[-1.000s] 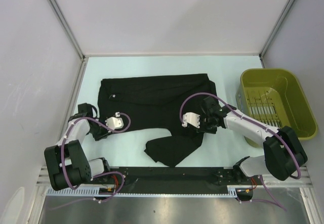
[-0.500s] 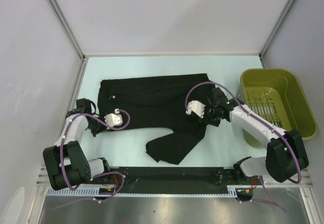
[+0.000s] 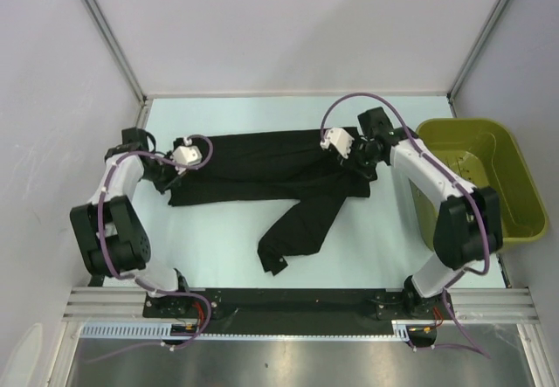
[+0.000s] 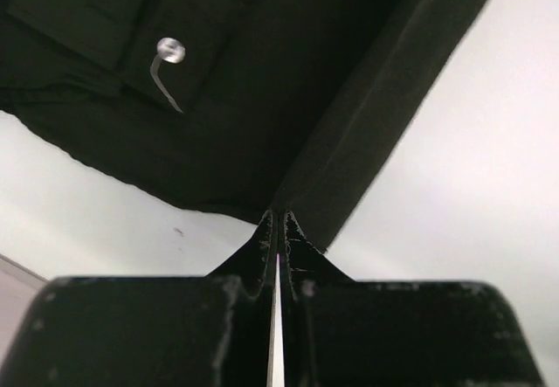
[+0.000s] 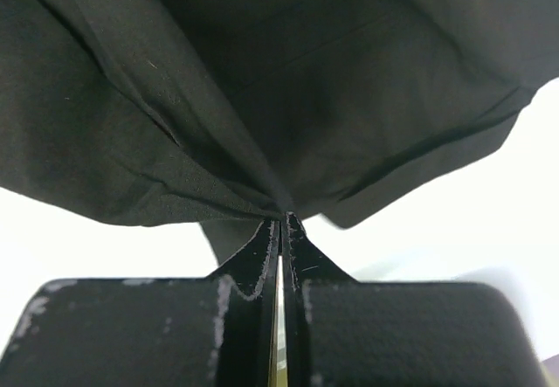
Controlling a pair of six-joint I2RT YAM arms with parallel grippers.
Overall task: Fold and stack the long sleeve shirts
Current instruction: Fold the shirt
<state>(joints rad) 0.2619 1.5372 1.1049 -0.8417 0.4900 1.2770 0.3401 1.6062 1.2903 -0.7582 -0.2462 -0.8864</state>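
From above, the black shirt (image 3: 253, 164) lies as a long band across the middle of the pale table (image 3: 218, 238), its long axis running left to right. One sleeve trails off the right part toward the near side, slanting left and ending in a crumpled cuff. The left gripper (image 3: 169, 177) sits at the band's left end, close to the table's left edge and the side wall. The right gripper (image 3: 356, 162) sits at the right end, with the olive basket (image 3: 520, 190) just beyond its arm against the right edge. Bare table shows between the shirt and the far wall, and a wider stretch lies on the near side to the left of the sleeve. In the left wrist view, the two fingers (image 4: 260, 249) meet with only a hairline slit between them, and a thick folded hem of the shirt comes down right to their tips, so they look clamped on the cloth, though the dark fabric makes the grip itself hard to make out. A small pale button (image 4: 170, 51) sits on the cloth farther off, upper left. In the right wrist view, that gripper's fingers (image 5: 303, 260) are likewise pressed together, and folds of the shirt gather to a point exactly at their tips, the cloth fanning out above them with pale table showing below its edge.
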